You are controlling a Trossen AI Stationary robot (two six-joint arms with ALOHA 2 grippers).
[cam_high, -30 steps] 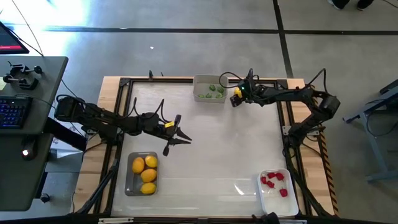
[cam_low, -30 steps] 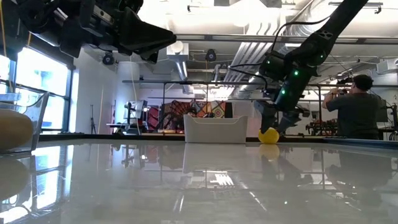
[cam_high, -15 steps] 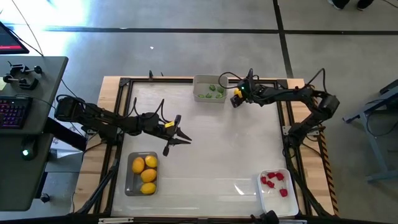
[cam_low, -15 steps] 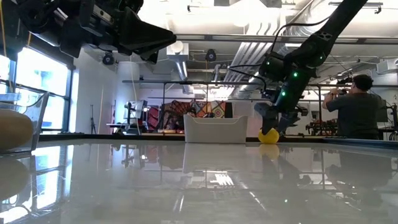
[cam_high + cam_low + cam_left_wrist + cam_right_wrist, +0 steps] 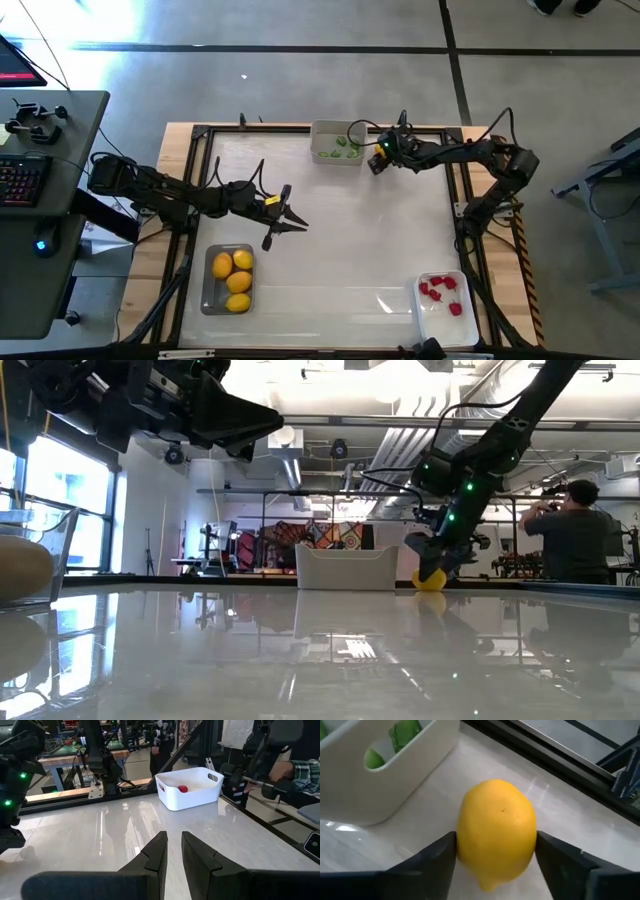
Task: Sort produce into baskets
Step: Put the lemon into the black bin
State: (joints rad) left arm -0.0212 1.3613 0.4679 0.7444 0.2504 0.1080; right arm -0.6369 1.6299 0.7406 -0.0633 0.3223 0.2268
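Now, on the left side of the table, we see the left gripper point(image 5: 283, 214) hanging over bare tabletop, its fingers nearly together and holding nothing; it has not moved in the last second. Just below it in the high view stands the dark-tinted bin point(image 5: 228, 279) with four lemons point(image 5: 239, 281) inside. Going toward the middle, at the far edge, the pale grey bin point(image 5: 336, 145) holds the green pieces point(image 5: 347, 144). Just beside it on the right lies one more lemon point(image 5: 496, 833), and here is the change: the right gripper point(image 5: 381, 157) has come down around this lemon, and its fingers, wide apart a moment ago, begin to close on both sides of it. We judge the grasp is not finished yet. At the near right corner, the white bin point(image 5: 447, 300) keeps the red strawberries point(image 5: 437, 289). For the task, this lemon seems the last loose piece, and it must travel across to the dark-tinted bin
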